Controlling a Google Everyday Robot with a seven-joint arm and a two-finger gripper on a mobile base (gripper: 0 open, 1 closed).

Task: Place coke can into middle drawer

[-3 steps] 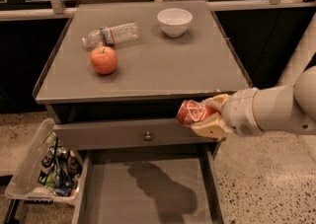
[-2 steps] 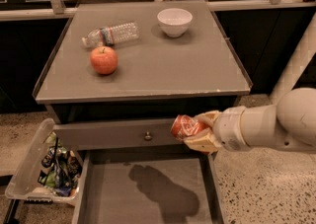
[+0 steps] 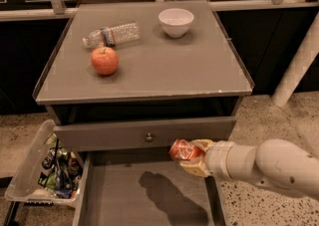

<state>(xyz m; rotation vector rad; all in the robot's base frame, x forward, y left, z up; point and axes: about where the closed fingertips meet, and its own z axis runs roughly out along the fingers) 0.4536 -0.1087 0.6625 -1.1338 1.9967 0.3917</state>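
The coke can (image 3: 180,150) is red with white lettering and lies sideways in my gripper (image 3: 192,156). The gripper is shut on the can and reaches in from the right on a thick white arm. It holds the can above the right part of the open middle drawer (image 3: 114,200), a wide grey box with a flat floor. The can hangs just below the front of the upper drawer with the small round knob (image 3: 149,137). The arm's shadow falls on the drawer floor.
On the cabinet top (image 3: 189,65) lie a clear water bottle (image 3: 112,35), a red apple (image 3: 104,60) and a white bowl (image 3: 176,22). A clear plastic bin (image 3: 42,172) with packets stands on the floor at the left. A white post (image 3: 299,60) stands at the right.
My gripper has moved left and down with the coke can, from beside the cabinet's right edge to above the open middle drawer.
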